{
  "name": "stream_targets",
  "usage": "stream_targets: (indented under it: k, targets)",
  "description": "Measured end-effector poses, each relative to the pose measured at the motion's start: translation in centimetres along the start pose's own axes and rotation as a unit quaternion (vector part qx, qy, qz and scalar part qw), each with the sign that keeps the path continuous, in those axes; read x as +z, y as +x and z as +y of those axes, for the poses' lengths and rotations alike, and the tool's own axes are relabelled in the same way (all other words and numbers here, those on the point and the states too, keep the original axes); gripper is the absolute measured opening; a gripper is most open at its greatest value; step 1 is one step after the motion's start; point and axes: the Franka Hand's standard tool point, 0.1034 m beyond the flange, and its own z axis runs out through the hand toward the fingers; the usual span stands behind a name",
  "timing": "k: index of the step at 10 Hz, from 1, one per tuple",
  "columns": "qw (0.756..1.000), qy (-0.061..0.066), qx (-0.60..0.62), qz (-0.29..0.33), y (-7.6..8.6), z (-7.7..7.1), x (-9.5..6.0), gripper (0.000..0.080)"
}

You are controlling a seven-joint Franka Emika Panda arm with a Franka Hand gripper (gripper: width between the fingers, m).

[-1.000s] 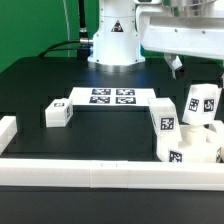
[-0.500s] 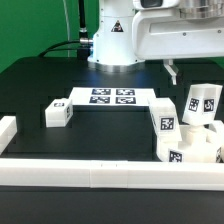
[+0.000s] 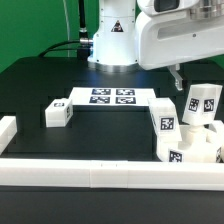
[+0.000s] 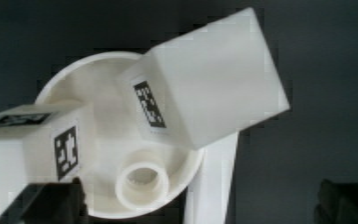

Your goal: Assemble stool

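Black desk [image 3: 40,85], green backdrop [image 3: 30,25]. Seat [image 4: 91,85] and legs [image 3: 190,150] are clustered at the exterior view's right; lone leg [image 3: 57,113] is set apart. Hand [image 3: 178,72] is held open, empty, above. Descent is probably best centred on the upright leg [image 3: 203,102].

1. The small blocky white plastic leg [image 3: 57,113] looks smooth, with a dull satin finish.
2. The thick round white plastic seat [image 4: 96,90] has a soft sheen on its smooth face.
3. The black table top [image 3: 35,85] is matt and even.
4. The long white border rail [image 3: 90,172] looks like smooth, matt plastic.
5. The arm's white casing [image 3: 185,40] is glossy.
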Motion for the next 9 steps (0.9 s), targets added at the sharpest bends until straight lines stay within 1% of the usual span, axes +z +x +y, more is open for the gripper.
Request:
stream_targets:
  k: [1,2,3,5,6,7,9]
  targets:
    - [0.998,-0.008,-0.065,0.001,0.02,0.05,0.00,0.0649]
    - [0.990,-0.026,-0.137,0.005,0.14,-0.07,-0.03,0.0649]
    - [0.981,-0.031,-0.192,0.010,0.19,-0.04,-0.08,0.0649]
    - [0.935,-0.058,-0.349,0.025,0.79,0.41,-0.46,0.0649]
    - [0.923,-0.065,-0.377,0.029,0.72,0.48,-0.52,0.0649]
    - [0.909,-0.066,-0.411,0.025,0.70,0.66,-0.43,0.0649]
    - [0.888,-0.067,-0.455,0.021,0.69,0.86,-0.40,0.0649]
